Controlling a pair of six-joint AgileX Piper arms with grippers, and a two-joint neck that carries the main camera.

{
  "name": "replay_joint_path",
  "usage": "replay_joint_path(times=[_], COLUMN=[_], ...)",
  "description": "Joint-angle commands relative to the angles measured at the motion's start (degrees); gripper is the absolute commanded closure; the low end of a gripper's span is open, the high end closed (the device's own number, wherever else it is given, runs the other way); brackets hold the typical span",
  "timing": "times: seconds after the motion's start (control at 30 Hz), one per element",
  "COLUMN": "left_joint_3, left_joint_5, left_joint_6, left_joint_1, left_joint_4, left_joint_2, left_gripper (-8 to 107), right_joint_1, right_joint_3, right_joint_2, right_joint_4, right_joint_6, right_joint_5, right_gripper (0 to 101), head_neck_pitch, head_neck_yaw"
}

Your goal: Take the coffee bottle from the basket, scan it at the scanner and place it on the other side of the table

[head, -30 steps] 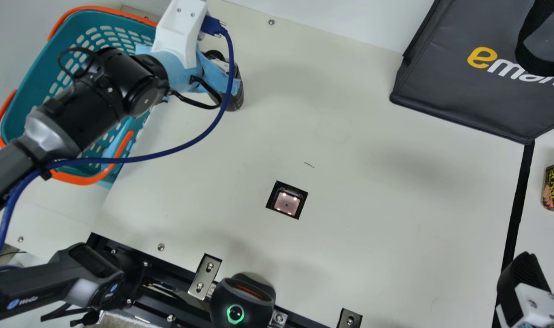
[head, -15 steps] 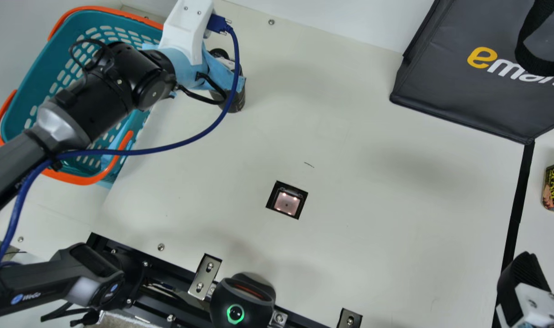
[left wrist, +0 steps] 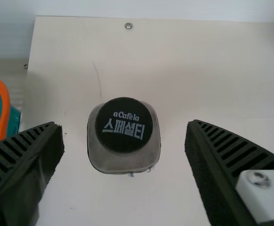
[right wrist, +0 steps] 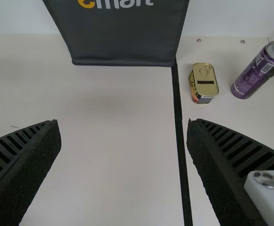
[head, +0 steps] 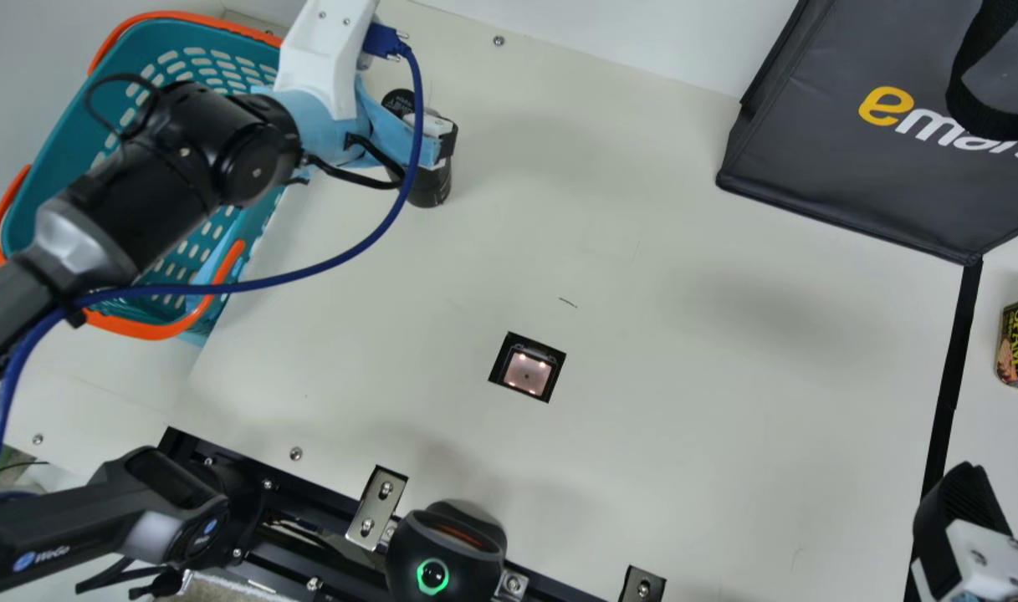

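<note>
Fingers, left gripper (head: 444,140): spread wide, unclenched; the bottle stands in the gap's line, with space showing on either side in the left wrist view. Fingers, right gripper (head: 969,502): likewise spread, released, above the table (head: 684,418) at the black strip (head: 948,393).

Coffee bottle (left wrist: 123,125): one, dark cap with pale lettering; upright on the table, outside the basket and near it.

Basket (head: 153,332): teal, slotted walls, orange rim and handles; partly beneath the left arm. Pale-blue material (head: 216,263) shows at one side; whether it lies inside cannot be told.

Bag (head: 843,159): dark grey, black strap, yellow and white print; contents hidden.

Scanner (head: 527,374): set in a square opening in the table, lights lit.

Tin (right wrist: 204,82): gold lid, beyond the strip. Beside it, tall purple can (right wrist: 257,73), silver top.
</note>
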State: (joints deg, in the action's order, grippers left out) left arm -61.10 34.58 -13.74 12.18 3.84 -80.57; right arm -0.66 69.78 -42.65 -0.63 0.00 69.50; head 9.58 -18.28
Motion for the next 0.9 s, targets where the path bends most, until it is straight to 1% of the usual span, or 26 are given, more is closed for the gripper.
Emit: replay_joint_path(times=[0.0, 0.2, 0.5, 0.83, 0.87], left_joint_3=[0.44, 2.05, 4.13, 4.7, 4.78], left_joint_5=[0.2, 2.13, 6.69, 10.6, 10.87], left_joint_6=[0.73, 3.21, 6.56, 8.4, 8.44], left_joint_1=[-0.36, -1.84, -3.12, -3.97, -4.16], left_joint_4=[-0.35, -1.69, -3.39, -2.38, -2.11], left_joint_2=[2.17, 8.78, 19.12, 28.02, 28.6], left_gripper=[10, 9, 9, 9, 9], right_joint_1=[0.0, 0.0, 0.0, 0.0, 0.0], right_joint_3=[0.0, 0.0, 0.0, 0.0, 0.0], right_joint_2=[0.0, 0.0, 0.0, 0.0, 0.0], right_joint_4=[0.0, 0.0, 0.0, 0.0, 0.0], right_joint_6=[0.0, 0.0, 0.0, 0.0, 0.0], right_joint_5=[0.0, 0.0, 0.0, 0.01, 0.01], right_gripper=[6, 6, 6, 6, 6], head_neck_pitch=[-1.66, -1.66, -1.66, -1.66, -1.66], head_neck_yaw=[-0.14, -0.14, -0.14, -0.14, 1.2])
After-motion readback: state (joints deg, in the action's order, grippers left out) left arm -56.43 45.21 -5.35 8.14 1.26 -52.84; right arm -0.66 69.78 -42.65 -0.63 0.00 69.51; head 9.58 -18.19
